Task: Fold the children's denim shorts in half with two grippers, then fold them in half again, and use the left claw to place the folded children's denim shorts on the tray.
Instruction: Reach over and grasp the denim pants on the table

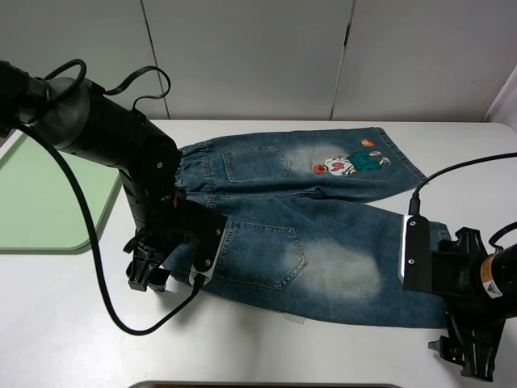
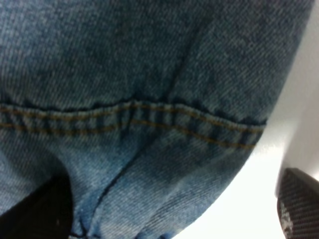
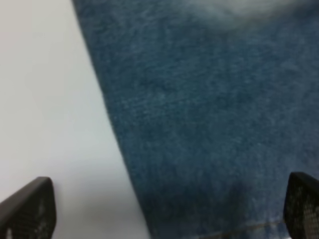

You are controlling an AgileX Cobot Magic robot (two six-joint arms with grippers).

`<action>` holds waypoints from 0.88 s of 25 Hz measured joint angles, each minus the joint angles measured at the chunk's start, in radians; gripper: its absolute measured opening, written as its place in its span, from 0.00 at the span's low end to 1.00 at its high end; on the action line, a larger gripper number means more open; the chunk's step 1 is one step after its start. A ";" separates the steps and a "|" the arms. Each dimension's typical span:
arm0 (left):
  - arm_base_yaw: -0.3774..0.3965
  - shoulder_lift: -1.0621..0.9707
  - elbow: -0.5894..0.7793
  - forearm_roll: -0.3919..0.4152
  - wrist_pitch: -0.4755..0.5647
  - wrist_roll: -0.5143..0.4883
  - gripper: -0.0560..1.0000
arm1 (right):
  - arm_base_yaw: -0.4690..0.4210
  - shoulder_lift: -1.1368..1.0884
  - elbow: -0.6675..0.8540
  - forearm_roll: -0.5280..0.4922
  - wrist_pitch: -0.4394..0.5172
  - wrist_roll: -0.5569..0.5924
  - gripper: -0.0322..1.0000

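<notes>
The children's denim shorts [image 1: 299, 226] lie spread flat across the middle of the white table, back pockets up, with the cartoon embroidery on the far leg. My left gripper [image 1: 149, 273] is low at the near end of the gathered waistband. In the left wrist view the left gripper [image 2: 169, 214] is open, one finger [image 2: 42, 209] over the denim [image 2: 149, 74] and the other over bare table. My right gripper [image 1: 468, 356] is at the near leg's hem corner. It [image 3: 164, 209] is open too, and the edge of the denim [image 3: 209, 124] runs between its fingers. Nothing is held.
The pale-green tray [image 1: 40, 202] lies at the table's left edge, behind my left arm. A white wall panel runs behind the table. A dark object [image 1: 266, 385] shows at the front edge of the high view.
</notes>
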 joint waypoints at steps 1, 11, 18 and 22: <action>0.000 0.000 0.000 0.000 0.000 0.000 0.82 | 0.000 0.011 -0.001 -0.002 -0.004 -0.005 0.70; 0.000 0.000 0.000 0.000 -0.003 0.003 0.82 | -0.005 0.114 -0.016 -0.037 -0.025 -0.020 0.70; 0.000 0.000 0.000 0.000 -0.008 0.003 0.82 | -0.112 0.183 -0.058 -0.068 -0.046 -0.025 0.70; 0.000 0.000 0.000 0.000 -0.013 0.003 0.82 | -0.134 0.218 -0.068 -0.067 -0.045 -0.073 0.70</action>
